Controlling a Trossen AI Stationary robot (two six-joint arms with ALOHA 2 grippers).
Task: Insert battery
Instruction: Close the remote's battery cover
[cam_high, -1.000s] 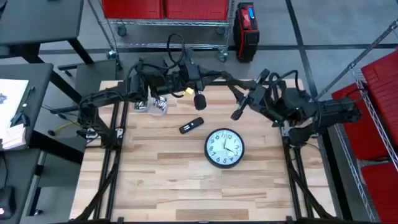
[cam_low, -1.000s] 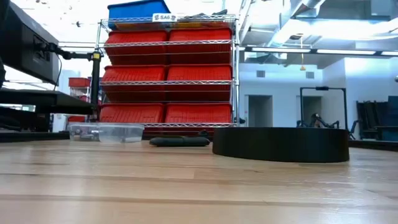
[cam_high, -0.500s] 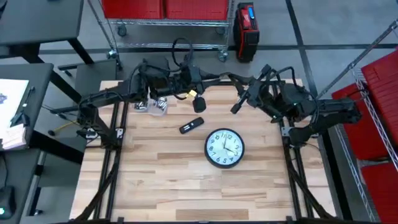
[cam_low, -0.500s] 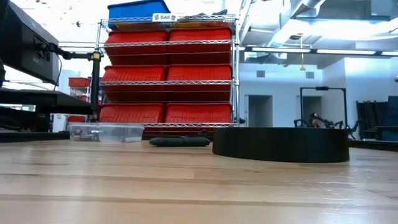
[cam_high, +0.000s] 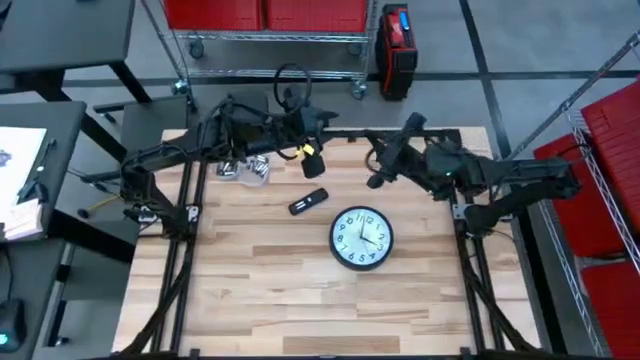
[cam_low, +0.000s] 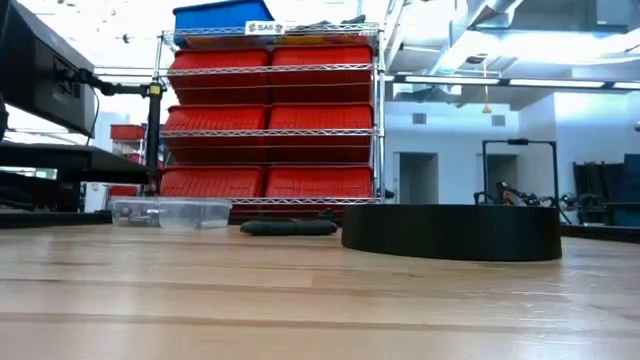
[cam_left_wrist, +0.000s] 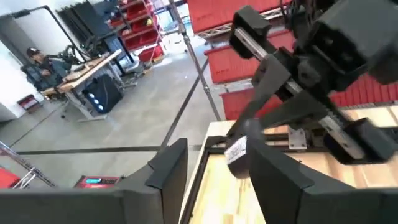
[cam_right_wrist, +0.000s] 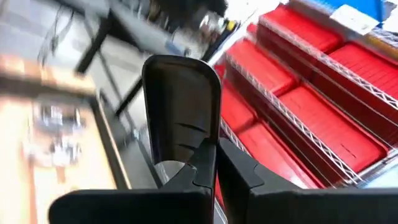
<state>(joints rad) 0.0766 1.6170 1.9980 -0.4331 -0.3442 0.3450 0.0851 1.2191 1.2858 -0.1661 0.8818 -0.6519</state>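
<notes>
A round black clock (cam_high: 361, 238) lies face up on the wooden table (cam_high: 260, 300); the low view shows its rim (cam_low: 450, 232). A small black bar-shaped piece (cam_high: 308, 201) lies flat just left of it, also in the low view (cam_low: 288, 227). My left gripper (cam_high: 311, 162) hovers open over the table's far middle. My right gripper (cam_high: 376, 180) hangs in the air to its right, shut on a black curved piece that looks like a cover (cam_left_wrist: 236, 149). Neither gripper shows in the low view. My right gripper pinches the black cover (cam_left_wrist: 237, 151) between its two fingertips (cam_left_wrist: 249, 129), well clear of the table. The fingers slant down toward the table's left side. In its own wrist view the cover stands up large and plain beyond the fingertips.
A clear plastic container (cam_high: 246, 169) stands at the far left of the table, also in the low view (cam_low: 170, 212). Red bins on wire shelves (cam_low: 270, 120) stand beyond the far edge. Bare wood lies toward the near edge.
My right arm has shifted a little toward the table's left and its wrist has turned, with the gripper staying shut. My left gripper has drawn slightly toward the table's left. The clock and the black piece have stayed put.
</notes>
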